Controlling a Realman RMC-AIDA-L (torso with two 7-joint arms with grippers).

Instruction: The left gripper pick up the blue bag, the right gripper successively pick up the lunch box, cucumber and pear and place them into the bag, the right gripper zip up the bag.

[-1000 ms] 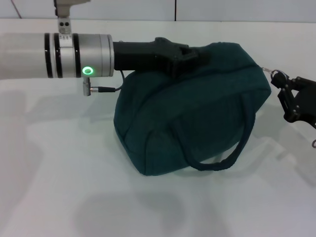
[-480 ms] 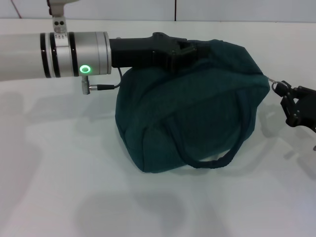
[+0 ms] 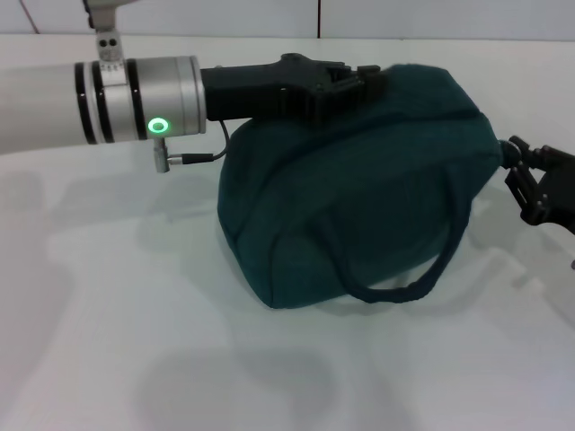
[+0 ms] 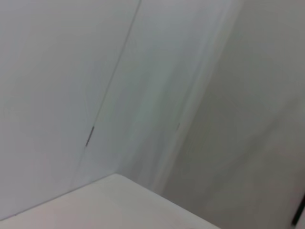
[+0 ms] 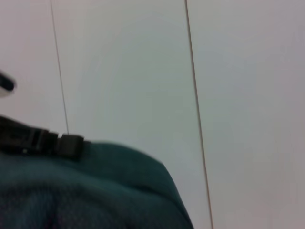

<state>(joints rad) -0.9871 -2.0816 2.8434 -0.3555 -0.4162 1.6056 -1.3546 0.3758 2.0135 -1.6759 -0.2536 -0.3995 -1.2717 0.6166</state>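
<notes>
Head view | white table [image 3: 108, 359] | pale panelled wall [image 3: 449, 18] behind

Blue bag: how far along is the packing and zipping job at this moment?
Late stage, it seems. The lunch box, cucumber and pear are nowhere on the table, presumably packed. The left tool grips the top of the blue bag; the right tool is at its far end, apparently zipping. Remaining: finishing the zip.
</notes>
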